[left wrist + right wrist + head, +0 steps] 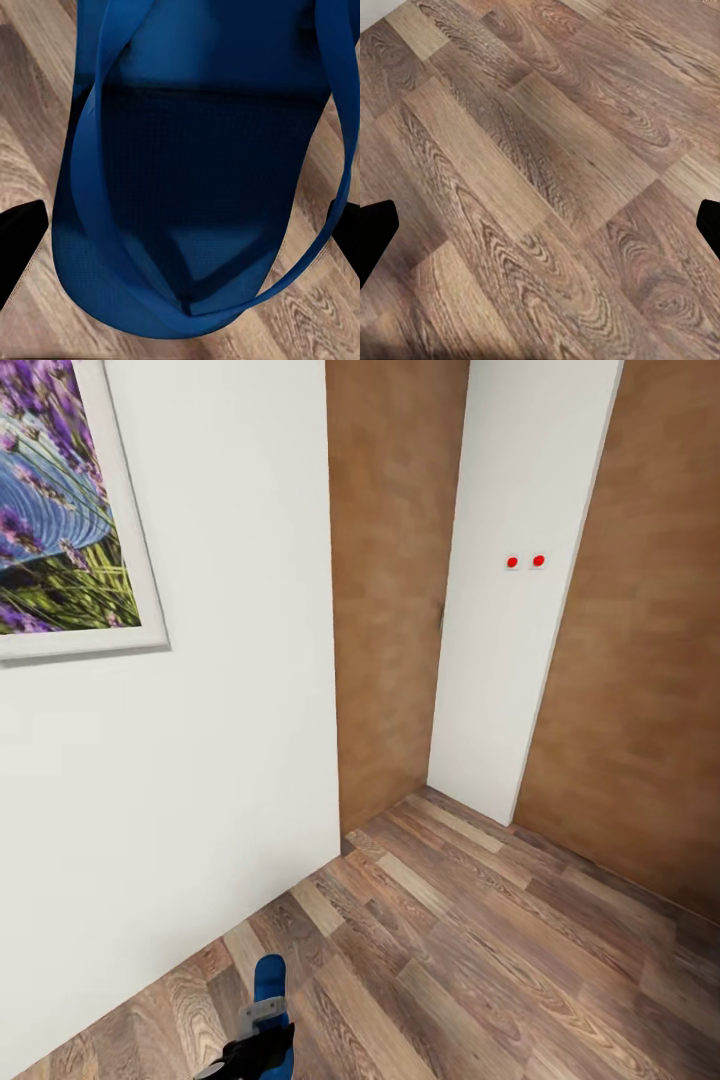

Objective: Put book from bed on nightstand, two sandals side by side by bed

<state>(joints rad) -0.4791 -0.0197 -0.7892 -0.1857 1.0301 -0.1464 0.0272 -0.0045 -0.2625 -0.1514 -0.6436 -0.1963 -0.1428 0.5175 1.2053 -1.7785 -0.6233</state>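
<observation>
Robot carries one blue sandal [268, 982] along a white wall [200, 760].
The left gripper [255, 1050] has its jaws closed on the sandal above the wood-plank floor [480, 940]. The right gripper [540, 225] has its jaws wide apart, holding nothing, over the floor. A framed lavender picture [60, 510] hangs on the wall.

White wall [200, 760] at left, bearing a white-framed lavender picture [60, 510]. Brown wood-grain panels [395, 590] behind and at right. White panel [510, 660] between them, carrying two red dots [525, 561]. Wood-plank floor [480, 950] throughout, grain mixed brown and pale. Light even.
</observation>
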